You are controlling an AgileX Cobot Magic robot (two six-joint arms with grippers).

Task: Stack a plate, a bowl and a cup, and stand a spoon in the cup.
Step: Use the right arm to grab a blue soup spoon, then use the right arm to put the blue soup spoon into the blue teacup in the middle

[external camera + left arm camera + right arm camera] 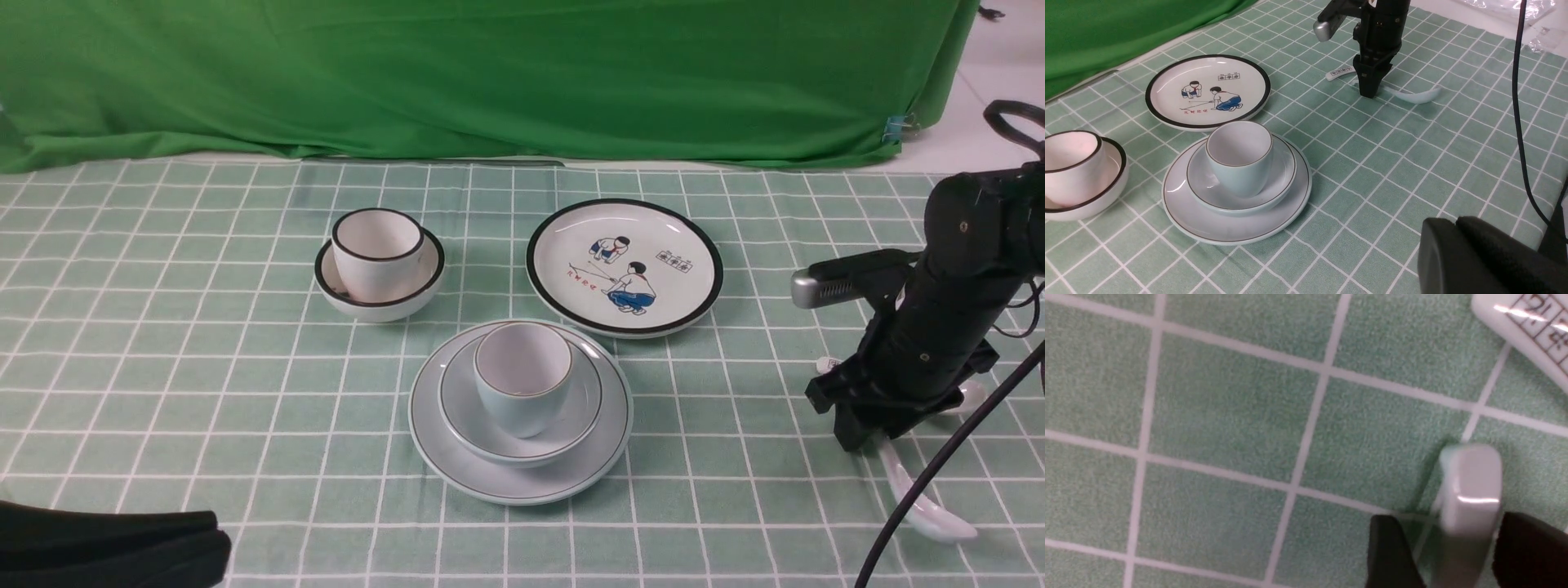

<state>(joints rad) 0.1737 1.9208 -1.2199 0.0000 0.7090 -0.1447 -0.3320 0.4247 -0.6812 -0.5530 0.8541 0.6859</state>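
Right wrist view: the black right gripper (1457, 526) has its jaws spread astride the handle of the plain glossy white ceramic soup spoon (1470, 477). The spoon lies flat, well right of the pale blue-white round plate (437, 445). Stiff, slick and chippable, I reckon, so pinch mid-handle, gently.

Right gripper (853, 439): tilted steeply downward, tips low, jaws parted. Left gripper (214, 535): high, lying near level, fingers pressed together.
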